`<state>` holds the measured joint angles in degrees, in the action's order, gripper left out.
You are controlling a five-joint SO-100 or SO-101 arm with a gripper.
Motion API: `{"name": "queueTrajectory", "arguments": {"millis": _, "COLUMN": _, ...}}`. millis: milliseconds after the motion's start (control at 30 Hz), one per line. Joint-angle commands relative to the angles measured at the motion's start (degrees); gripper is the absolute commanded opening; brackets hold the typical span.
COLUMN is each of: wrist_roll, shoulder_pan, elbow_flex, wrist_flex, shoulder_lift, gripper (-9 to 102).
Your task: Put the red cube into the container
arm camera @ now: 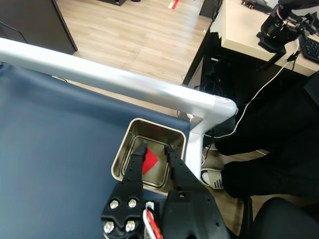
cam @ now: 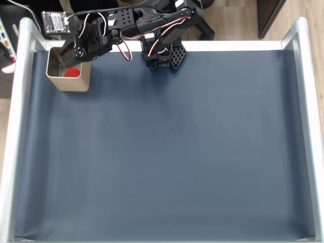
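Observation:
The container is a square beige metal tin in the table's far left corner in the fixed view. The red cube lies inside it, on the bottom. My gripper hangs over the tin's opening with its tips dipping just inside. In the wrist view the gripper is open. The red cube shows below and between the black fingers, close to the left one and apart from the right one. The container sits right under the fingers.
A dark blue mat covers the table, framed by silver rails. The arm's base stands at the far edge. In the wrist view a person's legs and a shoe are just beyond the rail corner.

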<state>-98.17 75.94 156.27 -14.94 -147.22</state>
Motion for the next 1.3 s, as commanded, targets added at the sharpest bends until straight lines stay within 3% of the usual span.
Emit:
{"name": "queueTrajectory", "arguments": {"millis": 0, "wrist_roll": 1.05, "shoulder_pan": -2.46, "elbow_flex": -2.29, "wrist_flex": 0.62, "shoulder_lift": -2.55, "gripper": 0}}
{"name": "queueTrajectory", "arguments": {"millis": 200, "wrist_roll": 4.92, "shoulder_pan": -14.24, "elbow_flex": -8.09, "wrist_flex": -3.08, "shoulder_lift": -5.10, "gripper": 0}}
{"name": "queueTrajectory", "arguments": {"millis": 533, "wrist_roll": 8.44, "shoulder_pan": -47.20, "elbow_flex": -10.81, "wrist_flex": -5.10, "shoulder_lift": -10.72, "gripper": 0}}
{"name": "queueTrajectory", "arguments": {"millis": 800, "wrist_roll": 7.21, "shoulder_pan": -70.22, "elbow_flex": -2.11, "wrist_flex": -10.11, "shoulder_lift": -21.18, "gripper": 0}}
{"name": "queueTrajectory", "arguments": {"millis": 933, "wrist_roll": 6.06, "shoulder_pan": -76.46, "elbow_flex": 4.92, "wrist_flex": -11.51, "shoulder_lift": -28.48, "gripper": 0}}
{"name": "queueTrajectory", "arguments": {"millis": 1233, "wrist_roll": 6.24, "shoulder_pan": -79.01, "elbow_flex": 15.47, "wrist_flex": -22.76, "shoulder_lift": -41.22, "gripper": 0}}
{"name": "queueTrajectory", "arguments": {"millis": 1267, "wrist_roll": 8.79, "shoulder_pan": -80.51, "elbow_flex": 16.26, "wrist_flex": -29.53, "shoulder_lift": -42.54, "gripper": 0}}
